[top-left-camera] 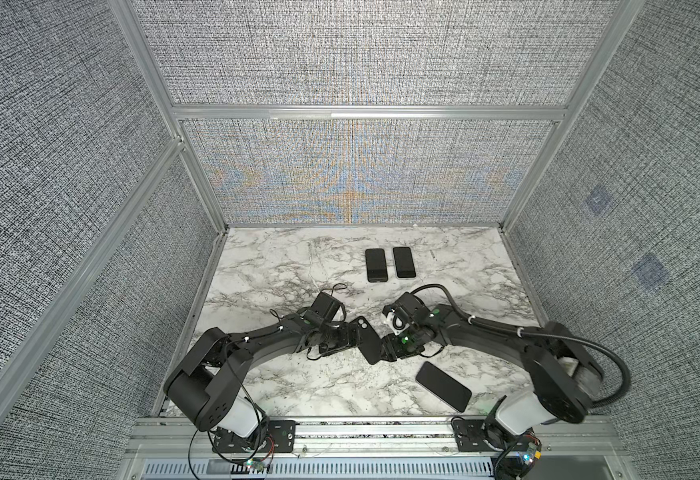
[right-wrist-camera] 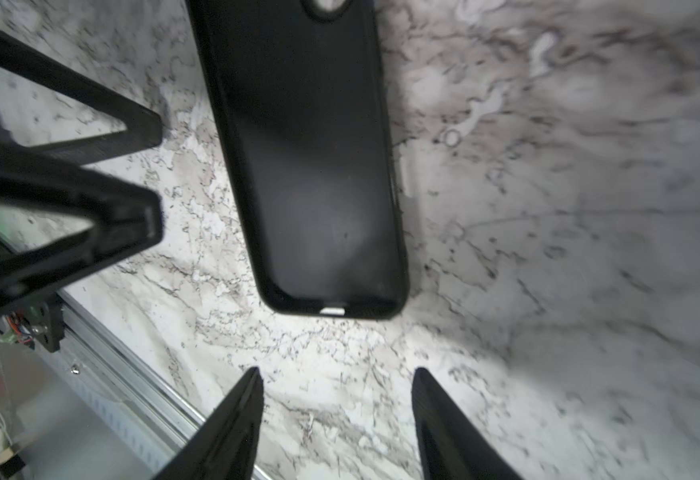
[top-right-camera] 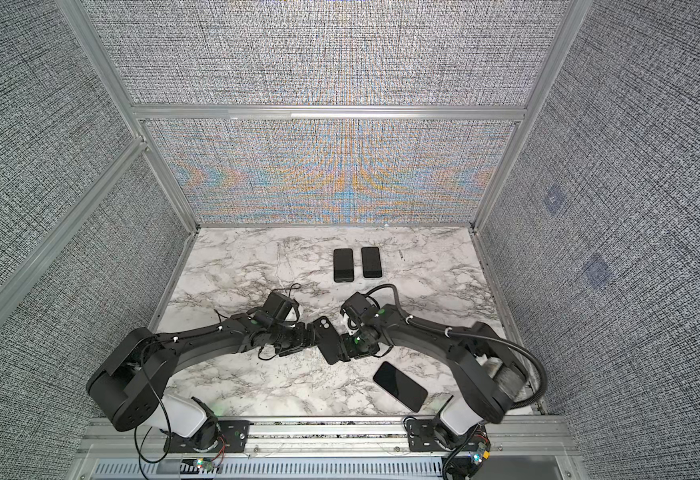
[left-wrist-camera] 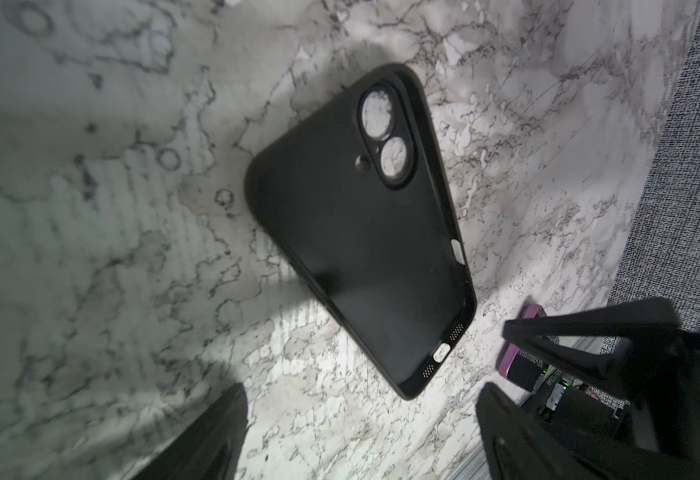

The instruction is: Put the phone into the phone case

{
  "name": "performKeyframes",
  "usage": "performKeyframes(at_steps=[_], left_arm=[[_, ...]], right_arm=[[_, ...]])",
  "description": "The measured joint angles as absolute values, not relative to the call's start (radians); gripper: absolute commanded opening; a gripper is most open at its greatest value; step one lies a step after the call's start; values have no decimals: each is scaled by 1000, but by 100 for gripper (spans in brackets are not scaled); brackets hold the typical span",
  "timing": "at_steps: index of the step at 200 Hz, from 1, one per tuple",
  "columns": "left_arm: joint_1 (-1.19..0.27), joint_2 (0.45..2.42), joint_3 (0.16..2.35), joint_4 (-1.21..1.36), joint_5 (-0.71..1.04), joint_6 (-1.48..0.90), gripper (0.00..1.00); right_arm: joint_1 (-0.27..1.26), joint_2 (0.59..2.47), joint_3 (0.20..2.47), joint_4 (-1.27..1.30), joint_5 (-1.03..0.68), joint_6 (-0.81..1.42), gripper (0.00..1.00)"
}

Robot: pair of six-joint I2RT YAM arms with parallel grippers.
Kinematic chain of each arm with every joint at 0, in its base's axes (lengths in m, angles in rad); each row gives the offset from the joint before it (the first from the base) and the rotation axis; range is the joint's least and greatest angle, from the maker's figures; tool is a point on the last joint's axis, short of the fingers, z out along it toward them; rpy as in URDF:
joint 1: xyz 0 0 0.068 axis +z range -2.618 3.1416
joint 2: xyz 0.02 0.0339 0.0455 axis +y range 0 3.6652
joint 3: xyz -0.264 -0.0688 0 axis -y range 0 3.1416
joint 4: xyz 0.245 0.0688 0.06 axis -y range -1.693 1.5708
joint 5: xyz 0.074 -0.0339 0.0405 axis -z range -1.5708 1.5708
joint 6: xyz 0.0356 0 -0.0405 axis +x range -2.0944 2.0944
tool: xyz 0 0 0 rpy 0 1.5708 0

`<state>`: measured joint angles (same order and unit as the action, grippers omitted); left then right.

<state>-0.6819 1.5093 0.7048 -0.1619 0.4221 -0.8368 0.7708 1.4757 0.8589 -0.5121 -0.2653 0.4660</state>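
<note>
Currently, nothing is inserted: the left tool (left-wrist-camera: pixel 362 388) stands spread and empty beside the phone case (top-left-camera: pixel 368 340), which lies hollow side up on the surface (top-left-camera: pixel 281 266). Facing it, the right tool (right-wrist-camera: pixel 337 372) is also spread and holds nothing. Further right, the phone (top-left-camera: pixel 443 386) lies apart; pickup and seating remain.

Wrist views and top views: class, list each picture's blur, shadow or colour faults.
Left wrist view: phone case sharp, surrounding marble table smeared. Right wrist view: marble streaked with blur beside the case. Both top views: rainbow moiré on the back wall.
</note>
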Motion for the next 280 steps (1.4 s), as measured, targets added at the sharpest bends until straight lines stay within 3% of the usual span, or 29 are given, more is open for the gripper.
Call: performKeyframes(at_steps=[38, 78, 156, 229, 280], left_arm=[[-680, 1504, 713, -174, 422, -825, 88], [-680, 1496, 716, -181, 422, -819, 88], [-680, 1459, 708, -206, 419, -818, 88], [-680, 1459, 706, -209, 419, -819, 88], [-680, 1470, 704, -208, 419, -820, 88]], right_arm=[[838, 1272, 727, -623, -204, 590, 61], [930, 1195, 649, -675, -188, 712, 64], [948, 1306, 651, -641, -150, 760, 75], [856, 1383, 720, -648, -62, 685, 99], [771, 1409, 744, -671, -18, 621, 99]])
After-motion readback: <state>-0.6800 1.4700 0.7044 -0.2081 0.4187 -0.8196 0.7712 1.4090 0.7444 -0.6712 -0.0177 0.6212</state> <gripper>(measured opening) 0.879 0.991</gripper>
